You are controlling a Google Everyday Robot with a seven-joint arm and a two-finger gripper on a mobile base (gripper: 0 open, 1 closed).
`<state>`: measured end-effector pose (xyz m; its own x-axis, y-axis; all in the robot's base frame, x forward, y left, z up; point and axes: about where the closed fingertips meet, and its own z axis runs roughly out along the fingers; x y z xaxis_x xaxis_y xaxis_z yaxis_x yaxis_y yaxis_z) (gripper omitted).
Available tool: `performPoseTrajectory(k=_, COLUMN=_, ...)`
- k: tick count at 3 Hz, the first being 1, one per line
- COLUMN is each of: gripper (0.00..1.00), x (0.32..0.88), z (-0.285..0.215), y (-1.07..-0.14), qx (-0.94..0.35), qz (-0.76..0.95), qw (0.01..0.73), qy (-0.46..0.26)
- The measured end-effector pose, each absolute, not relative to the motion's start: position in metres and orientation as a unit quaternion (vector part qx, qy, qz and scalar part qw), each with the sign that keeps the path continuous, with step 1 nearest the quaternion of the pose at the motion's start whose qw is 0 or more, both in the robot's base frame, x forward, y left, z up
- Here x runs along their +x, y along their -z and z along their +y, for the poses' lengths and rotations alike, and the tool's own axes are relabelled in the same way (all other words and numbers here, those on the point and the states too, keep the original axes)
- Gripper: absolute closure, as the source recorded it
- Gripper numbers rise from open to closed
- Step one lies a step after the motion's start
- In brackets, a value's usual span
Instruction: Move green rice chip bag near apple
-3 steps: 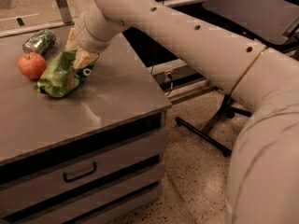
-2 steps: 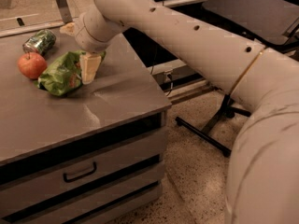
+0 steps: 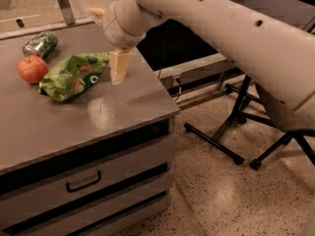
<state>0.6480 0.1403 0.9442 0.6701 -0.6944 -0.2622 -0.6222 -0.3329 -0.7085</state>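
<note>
Dim, warm light from overhead. Soft sheen on tabletop point(image 3: 106, 109) near front edge. End effector point(image 3: 110, 53) hangs over tabletop just right of bag point(image 3: 71, 75), fingers apart, lower finger brightly lit. Bag foil glints faintly, dark shadow under its left edge. Pale glare patch on floor point(image 3: 216, 200).

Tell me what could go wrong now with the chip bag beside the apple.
The pincer hangs at the edge of the green rice chip bag; lifting away carelessly could snag the bag and drag it from the apple. The round apple might roll towards the can if the bag gets shoved.
</note>
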Motion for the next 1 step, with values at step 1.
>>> performPoseTrajectory(k=1, gripper=0.0, x=0.635, z=0.0831, y=-0.9577, qx=-0.797, qz=0.424, qw=0.425, qy=0.07)
